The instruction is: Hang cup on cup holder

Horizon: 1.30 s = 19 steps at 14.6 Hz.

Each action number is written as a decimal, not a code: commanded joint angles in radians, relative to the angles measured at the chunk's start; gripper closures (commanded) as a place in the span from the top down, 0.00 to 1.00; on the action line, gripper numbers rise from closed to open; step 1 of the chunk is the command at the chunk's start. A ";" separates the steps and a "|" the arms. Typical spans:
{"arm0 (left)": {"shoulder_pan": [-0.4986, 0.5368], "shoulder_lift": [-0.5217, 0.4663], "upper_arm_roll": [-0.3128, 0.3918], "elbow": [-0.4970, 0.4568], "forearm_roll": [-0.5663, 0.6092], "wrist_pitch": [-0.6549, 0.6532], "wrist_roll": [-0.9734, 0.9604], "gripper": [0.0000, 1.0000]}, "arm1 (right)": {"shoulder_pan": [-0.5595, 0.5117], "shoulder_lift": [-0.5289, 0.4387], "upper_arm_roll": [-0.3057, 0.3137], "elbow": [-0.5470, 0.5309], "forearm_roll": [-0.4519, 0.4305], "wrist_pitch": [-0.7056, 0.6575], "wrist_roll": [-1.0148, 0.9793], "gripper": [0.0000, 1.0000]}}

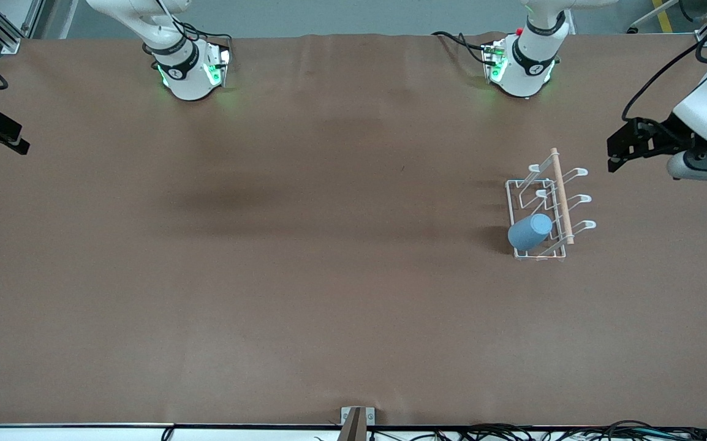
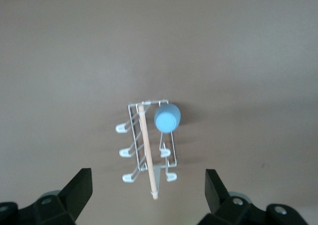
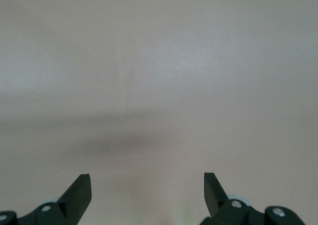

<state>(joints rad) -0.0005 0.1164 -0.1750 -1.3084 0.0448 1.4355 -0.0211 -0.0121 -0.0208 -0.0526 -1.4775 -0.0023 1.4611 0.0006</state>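
Note:
The light-blue cup [image 1: 530, 231] sits upside down over a prong of the white wire cup holder [image 1: 561, 196], on the row toward the right arm and at the end nearer the front camera. The left wrist view shows the cup [image 2: 167, 116] on the holder [image 2: 147, 145] from above. My left gripper [image 1: 612, 156] is open and empty, up in the air beside the holder toward the left arm's end of the table; its jaws [image 2: 148, 175] stand wide apart. My right gripper [image 1: 4, 136] is open and empty over the right arm's end of the table, where it waits [image 3: 147, 178].
The brown table cover [image 1: 304, 263] fills most of the front view. The two arm bases [image 1: 191, 73] [image 1: 522, 67] stand along the table's top edge. A small bracket [image 1: 356, 419] sits at the table edge nearest the front camera.

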 commanded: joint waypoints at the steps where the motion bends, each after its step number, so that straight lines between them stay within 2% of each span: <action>1: 0.010 -0.186 0.022 -0.240 -0.032 0.048 -0.011 1.00 | -0.009 -0.024 0.004 -0.023 0.013 -0.001 -0.007 1.00; 5: 0.008 -0.312 0.020 -0.394 -0.019 0.085 -0.022 1.00 | -0.009 -0.024 0.004 -0.023 0.013 -0.001 -0.007 1.00; 7: 0.008 -0.334 0.020 -0.425 -0.019 0.089 -0.025 1.00 | -0.009 -0.024 0.004 -0.021 0.013 -0.001 -0.007 1.00; 13: 0.010 -0.313 0.019 -0.387 -0.029 0.082 -0.016 1.00 | -0.008 -0.024 0.004 -0.023 0.013 -0.002 -0.007 1.00; 19: 0.010 -0.250 0.017 -0.327 -0.032 0.082 -0.013 1.00 | -0.008 -0.024 0.004 -0.023 0.013 -0.002 -0.007 1.00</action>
<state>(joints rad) 0.0045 -0.1605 -0.1566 -1.6751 0.0284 1.5218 -0.0378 -0.0122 -0.0208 -0.0527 -1.4777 -0.0023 1.4605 0.0006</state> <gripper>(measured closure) 0.000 0.000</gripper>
